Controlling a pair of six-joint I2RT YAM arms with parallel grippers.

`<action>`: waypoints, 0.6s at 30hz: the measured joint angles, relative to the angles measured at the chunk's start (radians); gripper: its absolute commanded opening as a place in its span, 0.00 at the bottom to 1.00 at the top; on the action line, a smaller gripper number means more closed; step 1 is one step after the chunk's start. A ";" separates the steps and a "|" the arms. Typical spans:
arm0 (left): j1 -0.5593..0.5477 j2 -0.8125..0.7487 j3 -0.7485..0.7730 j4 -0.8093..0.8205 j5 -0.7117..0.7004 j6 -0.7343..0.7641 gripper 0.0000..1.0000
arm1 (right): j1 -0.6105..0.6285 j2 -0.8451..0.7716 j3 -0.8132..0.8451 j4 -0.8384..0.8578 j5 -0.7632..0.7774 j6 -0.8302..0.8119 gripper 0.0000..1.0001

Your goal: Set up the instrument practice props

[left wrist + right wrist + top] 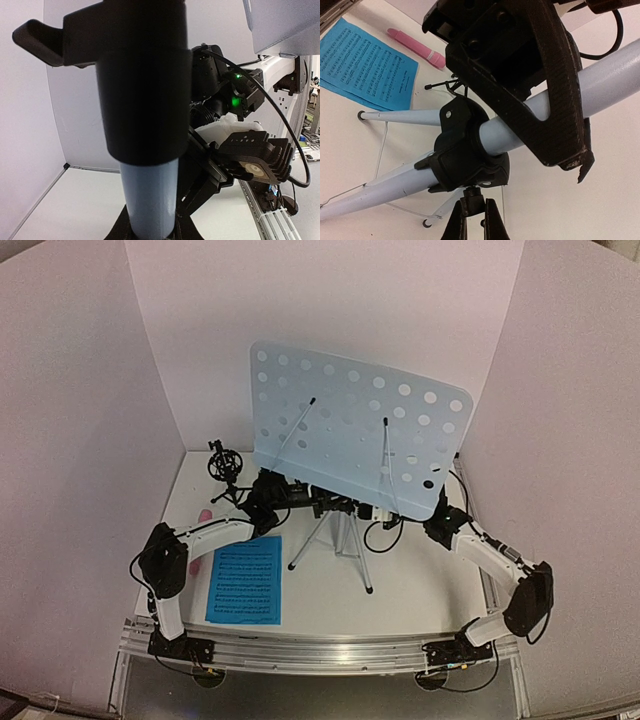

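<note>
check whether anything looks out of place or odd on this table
Nothing spilled or damaged. The pink microphone lies flat on the table beside the blue sheet music, not in the black mic holder.

Pale-blue perforated stand [350, 430], blue sheet music [246, 580] — pink microphone [415, 46].

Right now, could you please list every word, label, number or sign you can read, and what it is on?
No text is legible.
blue sheet music: printed notation, too small to read.
black finned housing: faint marks, too blurred to read.
</note>
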 measured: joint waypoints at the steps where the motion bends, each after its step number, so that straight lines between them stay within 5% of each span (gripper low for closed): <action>1: 0.000 0.000 0.000 0.000 0.001 0.000 0.00 | 0.000 0.000 0.003 -0.007 -0.003 0.010 0.00; 18: 0.003 0.000 0.000 -0.003 0.012 0.005 0.00 | -0.039 0.069 0.117 -0.167 -0.155 0.661 0.00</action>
